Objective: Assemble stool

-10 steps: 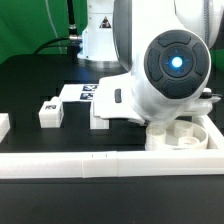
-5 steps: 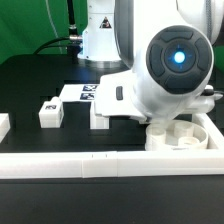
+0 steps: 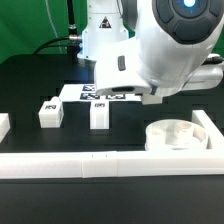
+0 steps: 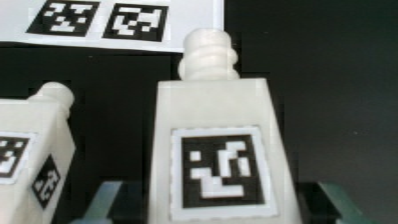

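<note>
The stool's round white seat lies at the exterior view's right, inside the rails. Two white legs lie on the black table with their tags up, one in the middle and one to its left. In the wrist view my gripper holds a third leg. Its fingers stand on either side of the leg and are closed on it. Another leg lies beside it. In the exterior view the arm's bulk hides my fingers.
The marker board lies behind the legs and also shows in the wrist view. A long white rail runs along the front, and another stands right of the seat. A white piece sits at the left edge.
The arm has risen, uncovering the seat. The legs on the table and the seat have not moved.
</note>
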